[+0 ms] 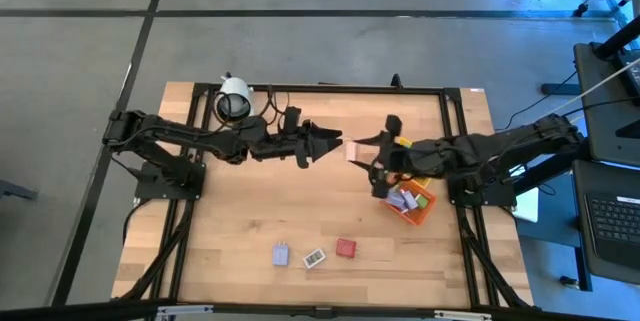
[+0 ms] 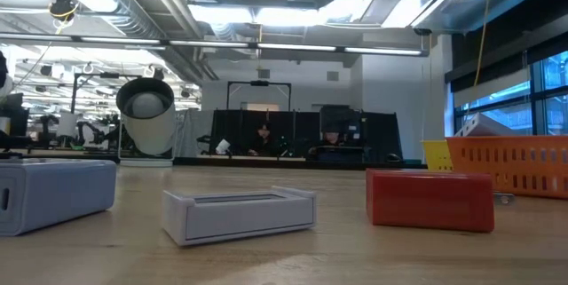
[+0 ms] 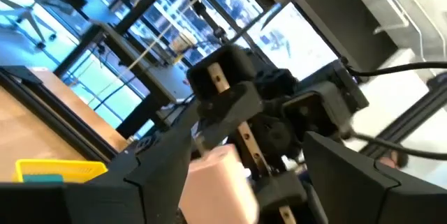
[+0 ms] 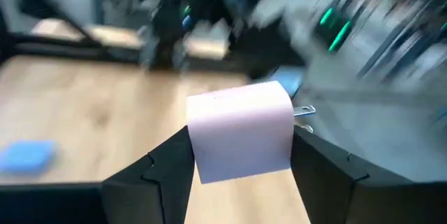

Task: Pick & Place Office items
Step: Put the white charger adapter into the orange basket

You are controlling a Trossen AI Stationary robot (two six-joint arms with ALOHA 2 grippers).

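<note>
A pink block (image 4: 241,140) with metal prongs (image 4: 304,111) on one end hangs in mid-air over the middle of the table (image 1: 250,221), between the two arms. My right gripper (image 1: 368,153) reaches in from the table's right and is shut on it. My left gripper (image 1: 335,144) faces it from the table's left, open, its fingertips just short of the pink block (image 3: 220,182). A lavender block (image 1: 282,253), a white-grey piece (image 1: 314,258) and a red block (image 1: 346,248) lie flat near the table's near edge. My right gripper pinches the pink block between its two fingers, by two opposite sides (image 4: 199,155). The fingers come roughly level from the table's right side. The block is lifted clear of the table, with its pronged end out to the side, past the right finger.
An orange bin (image 1: 415,201) holding several small pieces stands under my right arm, with a yellow bin (image 3: 59,170) near it. A white cylinder (image 1: 234,99) with a dark face stands at the far left. A black frame (image 1: 455,141) edges the table.
</note>
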